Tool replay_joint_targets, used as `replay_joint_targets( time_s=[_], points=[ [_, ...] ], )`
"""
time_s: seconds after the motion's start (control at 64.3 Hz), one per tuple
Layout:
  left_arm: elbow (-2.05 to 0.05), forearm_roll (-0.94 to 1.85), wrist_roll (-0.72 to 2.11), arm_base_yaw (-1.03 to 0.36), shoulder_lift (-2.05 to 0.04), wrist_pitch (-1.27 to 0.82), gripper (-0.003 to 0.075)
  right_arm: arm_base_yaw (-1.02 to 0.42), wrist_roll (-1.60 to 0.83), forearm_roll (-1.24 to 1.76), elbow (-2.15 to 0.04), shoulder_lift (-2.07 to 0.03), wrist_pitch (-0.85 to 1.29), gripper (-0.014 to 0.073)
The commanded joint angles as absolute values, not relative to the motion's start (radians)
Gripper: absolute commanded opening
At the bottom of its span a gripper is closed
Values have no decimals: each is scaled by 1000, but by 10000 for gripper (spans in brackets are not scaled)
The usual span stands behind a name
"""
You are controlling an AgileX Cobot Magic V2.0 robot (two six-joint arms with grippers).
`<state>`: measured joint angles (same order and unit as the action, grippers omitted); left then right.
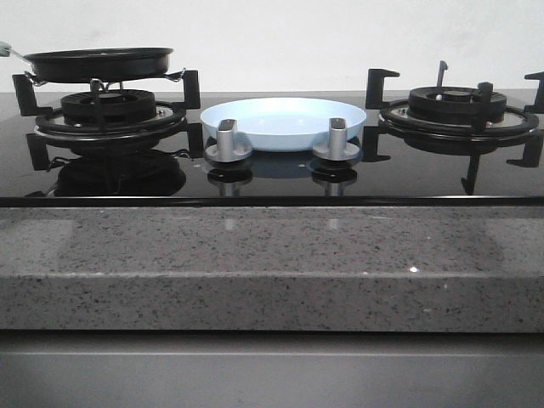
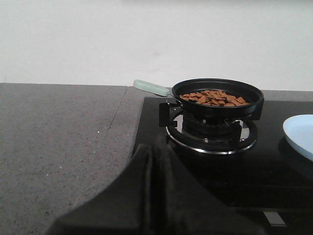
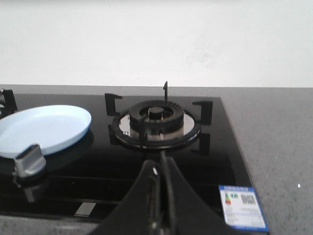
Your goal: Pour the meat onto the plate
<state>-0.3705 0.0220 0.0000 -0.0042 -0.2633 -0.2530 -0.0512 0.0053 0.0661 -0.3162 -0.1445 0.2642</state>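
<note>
While both grippers, left (image 2: 155, 147) and right (image 3: 160, 164), sit pressed together empty, meat (image 2: 213, 98) lies well beyond the left.

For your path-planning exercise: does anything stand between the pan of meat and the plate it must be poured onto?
Only the grate prongs do. The meat lies in the frying pan on the left burner; the plate sits beside it on the glass hob, with only the burner's raised grate prongs between. The two knobs stand before the plate.

A small white-and-blue paper sticker (image 3: 242, 207) sat on the near right corner of the glossy black glass hob (image 3: 215, 161). It bore a QR code and coloured bars; its print was too small to read.
</note>
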Motion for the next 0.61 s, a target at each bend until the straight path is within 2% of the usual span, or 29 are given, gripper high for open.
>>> replay_joint_targets(
  time_s=[0.0,0.187,0.311,0.373,0.436,0.482,0.591],
  points=[
    [-467,30,-17,-3,-388,-158,-20,-46,0,71,-433,-275,221,-60],
    [-536,30,-17,-3,-554,-64,-20,-48,0,71,-564,-503,222,-60],
    [-536,30,-17,-3,-575,-25,-13,-48,0,71,-578,-551,192,-50],
    [-536,30,-17,-3,-575,-23,23,-48,0,71,-578,-555,191,-10],
    [-536,30,-17,-3,-575,-23,94,-48,0,71,-578,-555,191,80],
    [-536,30,-17,-3,-575,-25,177,-48,0,71,-578,-555,191,155],
    [-536,34,-17,-3,-575,-25,414,-48,0,71,-578,-556,191,375]
  ],
)
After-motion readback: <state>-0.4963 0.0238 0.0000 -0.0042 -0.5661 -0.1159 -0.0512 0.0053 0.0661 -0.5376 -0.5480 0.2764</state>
